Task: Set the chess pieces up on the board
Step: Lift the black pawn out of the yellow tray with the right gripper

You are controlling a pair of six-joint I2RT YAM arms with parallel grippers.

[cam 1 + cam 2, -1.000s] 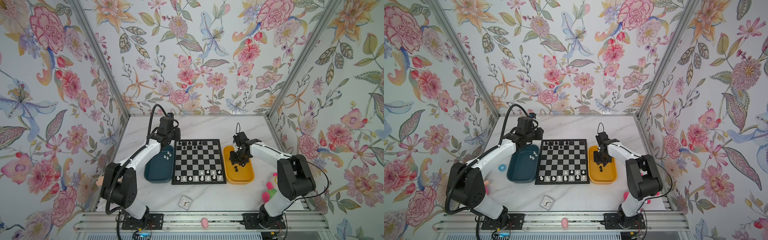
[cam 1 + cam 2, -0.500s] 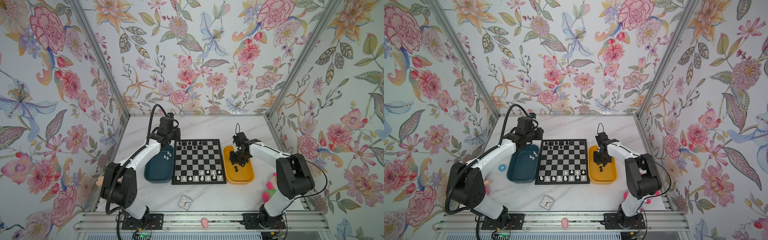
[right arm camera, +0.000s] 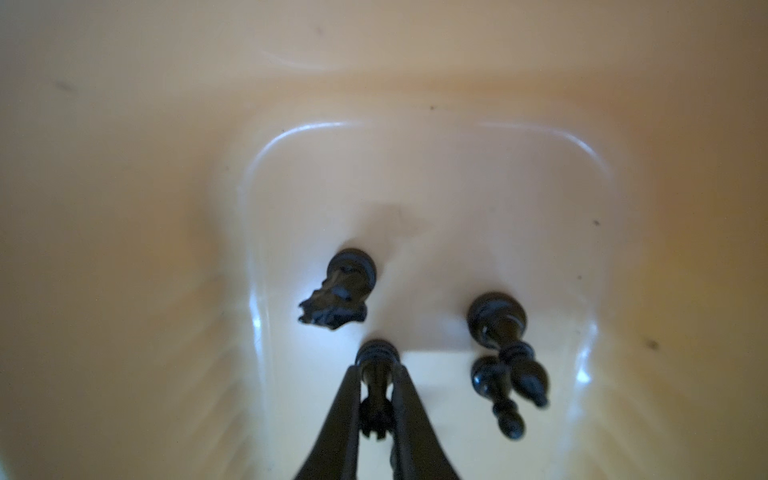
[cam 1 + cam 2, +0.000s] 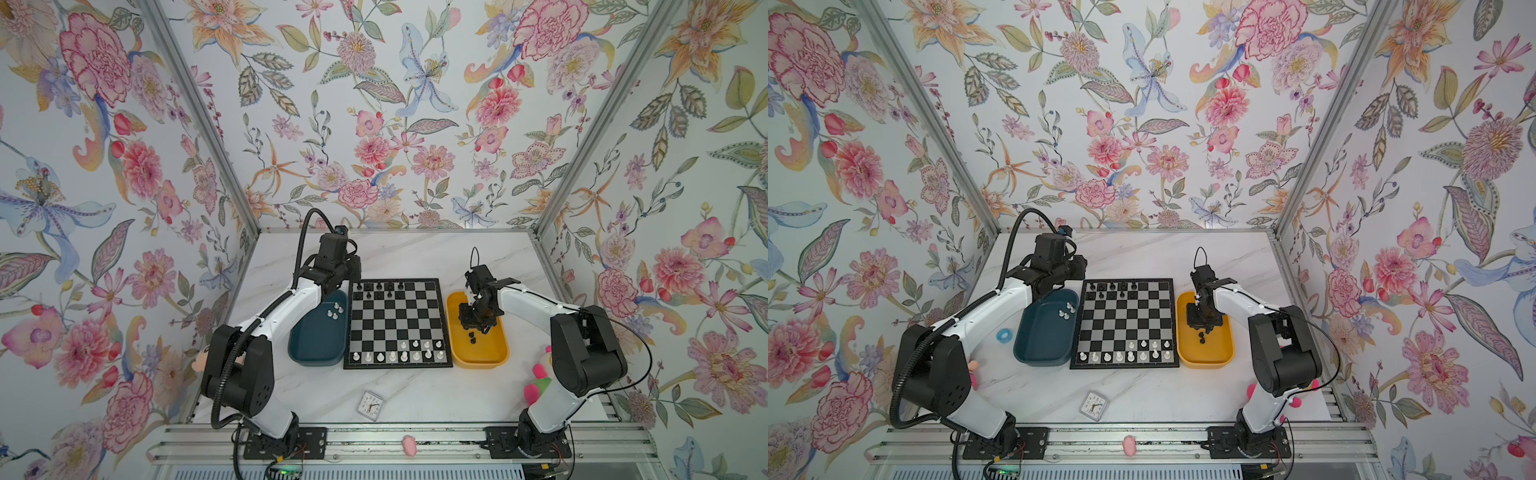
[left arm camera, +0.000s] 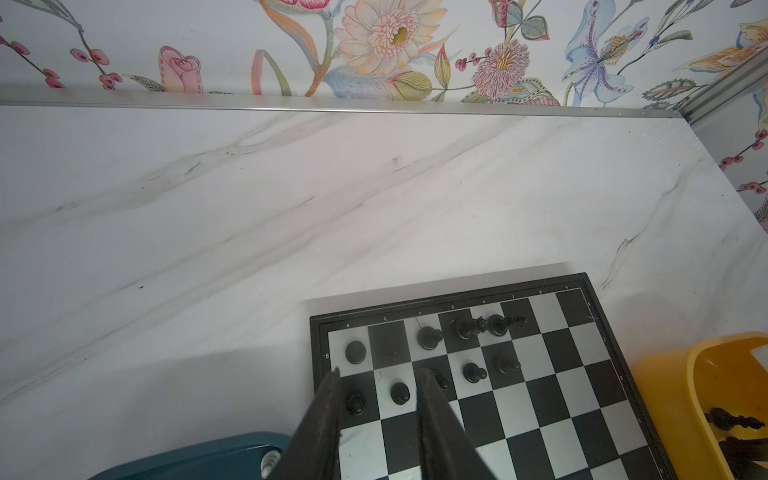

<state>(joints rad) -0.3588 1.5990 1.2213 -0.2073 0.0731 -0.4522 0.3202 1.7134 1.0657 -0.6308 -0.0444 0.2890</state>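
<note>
Right wrist view: right tool, low in yellow tray, pinches black piece.

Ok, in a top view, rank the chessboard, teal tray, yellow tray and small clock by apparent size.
1. chessboard, clearly largest.
2-3. teal tray and yellow tray: look about alike, both partly covered, so no ranking.
4. clock, smallest.
</note>
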